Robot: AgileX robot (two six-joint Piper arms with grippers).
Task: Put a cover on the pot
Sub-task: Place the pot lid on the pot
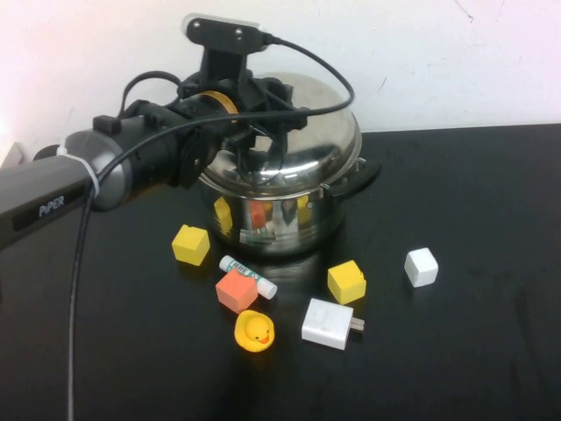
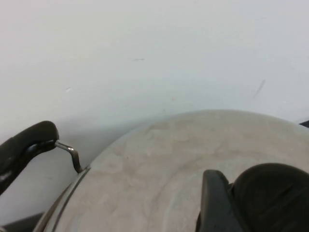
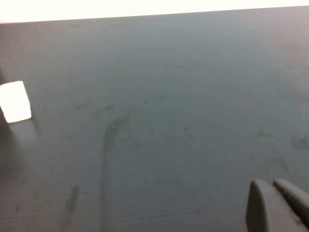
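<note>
Since the lid (image 1: 294, 132) sits on the pot (image 1: 285, 215), whether the left gripper (image 1: 263, 145) directly above grips its knob (image 2: 270, 198) cannot be told. Away from the pot, the right gripper (image 3: 277, 203) is closed, empty.

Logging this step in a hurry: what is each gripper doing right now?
Left gripper: over the lid on the pot, at its knob; grip cannot be told.
Right gripper: shut, empty, above the bare table.

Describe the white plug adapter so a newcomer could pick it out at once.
Start at the pot, its lid under the left gripper. In front of it, beside the rubber duck, lies the white adapter. Unlike the white cube, it has metal prongs.
</note>
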